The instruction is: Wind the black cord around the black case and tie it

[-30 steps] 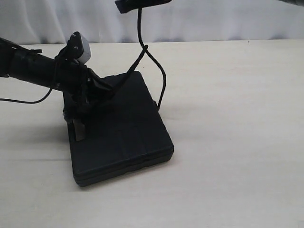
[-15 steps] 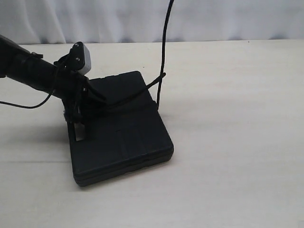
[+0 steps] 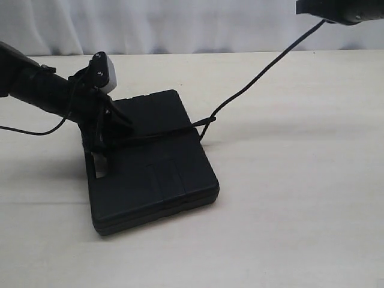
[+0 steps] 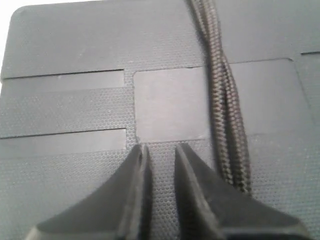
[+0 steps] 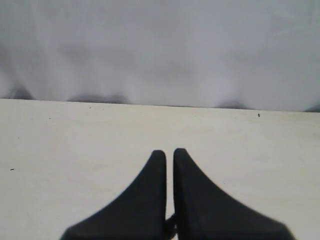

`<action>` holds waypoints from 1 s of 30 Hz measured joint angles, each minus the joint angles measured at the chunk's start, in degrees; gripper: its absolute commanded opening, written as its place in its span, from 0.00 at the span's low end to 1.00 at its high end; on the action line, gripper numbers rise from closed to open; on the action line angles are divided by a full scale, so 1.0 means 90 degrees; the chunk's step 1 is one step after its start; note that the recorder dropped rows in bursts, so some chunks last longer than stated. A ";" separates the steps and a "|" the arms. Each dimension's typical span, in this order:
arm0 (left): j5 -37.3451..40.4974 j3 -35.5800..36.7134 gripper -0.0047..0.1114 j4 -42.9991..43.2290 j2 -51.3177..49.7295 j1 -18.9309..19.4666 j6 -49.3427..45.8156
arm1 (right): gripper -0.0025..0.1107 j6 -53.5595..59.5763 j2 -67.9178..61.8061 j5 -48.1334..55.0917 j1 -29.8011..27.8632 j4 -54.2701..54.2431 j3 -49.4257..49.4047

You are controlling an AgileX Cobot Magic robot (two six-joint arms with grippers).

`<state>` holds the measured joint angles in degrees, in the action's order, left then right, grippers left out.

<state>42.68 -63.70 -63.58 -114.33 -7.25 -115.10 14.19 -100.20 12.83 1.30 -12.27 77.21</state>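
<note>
The black case point(image 3: 156, 174) lies flat on the table, left of centre. The black cord point(image 3: 258, 75) runs taut from the case's right edge up to my right gripper point(image 3: 313, 8) at the top right, which is shut on it. A bit of cord point(image 5: 170, 231) shows deep between those jaws point(image 5: 166, 152). Another stretch of cord crosses the lid toward my left gripper point(image 3: 99, 144), low over the case's left edge. In the left wrist view two twisted strands of cord point(image 4: 225, 110) pass beside one finger. The left gripper point(image 4: 161, 147) stands narrowly open over the lid point(image 4: 75, 60), nothing between its tips.
A beige table point(image 3: 300, 198) stretches around the case, with a white curtain point(image 3: 180, 24) behind it. A thin smooth arm cable point(image 3: 36, 131) hangs from the left arm over the table at the left.
My right gripper has swung from above the case to the upper right, drawing the cord taut and low across the lid. The left arm has hardly moved.
</note>
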 measured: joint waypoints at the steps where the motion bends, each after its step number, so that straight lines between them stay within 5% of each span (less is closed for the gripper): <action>1: -0.0026 0.0000 0.20 0.0000 0.0000 0.0000 0.0009 | 0.08 0.0016 -0.0051 0.0009 -0.0015 -0.0014 0.0000; 11: -0.0189 0.0000 0.20 0.0000 0.0026 0.0000 0.0101 | 0.49 0.0142 -0.0401 0.0339 -0.0116 -0.0014 0.0000; 15: -0.0199 0.0000 0.20 0.0000 0.0026 0.0000 0.0101 | 0.49 0.0544 -0.0353 0.0372 0.0013 -0.0014 0.0038; 21: -0.0336 0.0000 0.20 -0.0012 0.0046 -0.0002 0.0101 | 0.49 0.4936 -0.0200 0.1397 0.1297 -0.0027 0.0121; 25: -0.0464 0.0000 0.20 -0.0012 0.0061 -0.0002 0.0101 | 0.49 0.6677 -0.0408 0.1663 0.1753 -0.0013 -0.0333; 30: -0.0491 0.0000 0.20 -0.0012 0.0061 -0.0002 0.0101 | 0.49 0.7445 -0.0676 0.0727 0.1947 0.0206 -0.0979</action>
<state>38.26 -63.70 -63.69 -113.78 -7.27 -114.19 81.19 -106.28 19.37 18.83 -10.42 68.40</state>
